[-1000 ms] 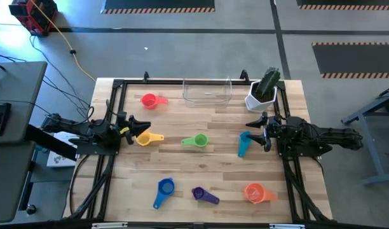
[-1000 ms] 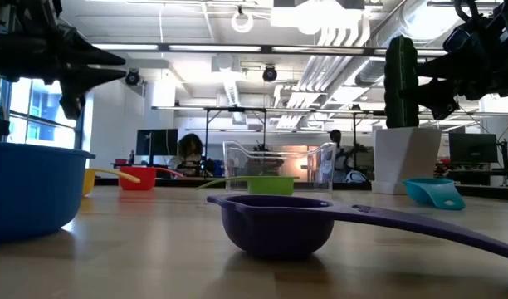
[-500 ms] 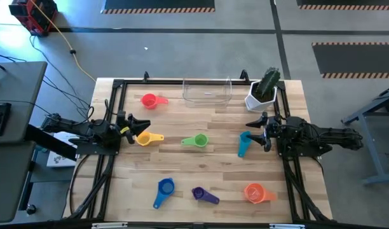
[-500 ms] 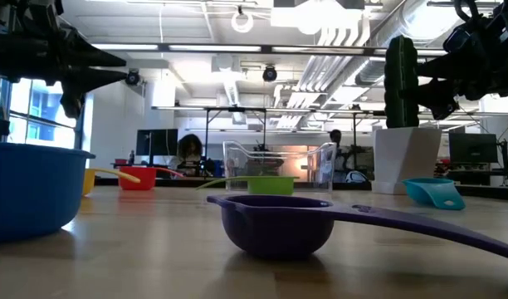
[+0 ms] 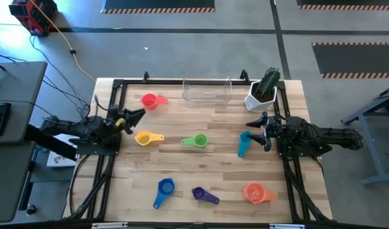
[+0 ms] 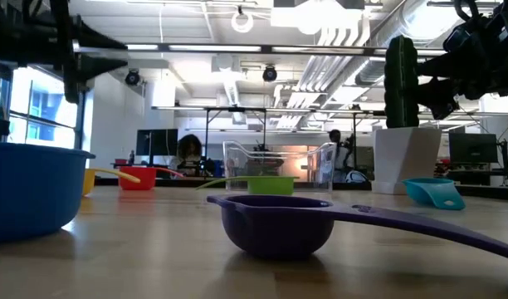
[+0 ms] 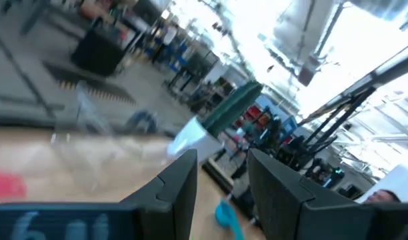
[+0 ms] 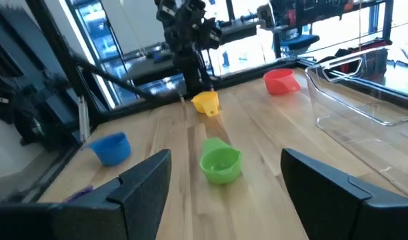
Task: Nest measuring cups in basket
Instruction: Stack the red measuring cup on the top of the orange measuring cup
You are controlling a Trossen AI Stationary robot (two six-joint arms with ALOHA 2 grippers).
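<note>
Seven measuring cups lie apart on the table, each resting on its base: red [image 5: 148, 100], yellow [image 5: 143, 137], green [image 5: 196, 140], teal [image 5: 244, 141], blue [image 5: 164, 188], purple [image 5: 201, 193] and orange [image 5: 255, 192]. The clear basket [image 5: 207, 91] stands at the far edge, holding nothing I can see. My left gripper [image 5: 135, 116] hangs open in the air near the left edge, between the red and yellow cups. My right gripper [image 5: 255, 122] is open too, above the table just beyond the teal cup. In the right wrist view the green cup [image 8: 221, 163] lies ahead of the open fingers.
A white pot with a green cactus [image 5: 262, 92] stands at the far right corner beside the basket. Black frame rails [image 5: 112, 102] run along the left and right table edges. Bare wood lies in the table's middle, around the green cup.
My left gripper has risen and swung toward the far edge, away from the yellow cup and nearer the red one, tipping its fingers upward. Nothing on the table has moved.
</note>
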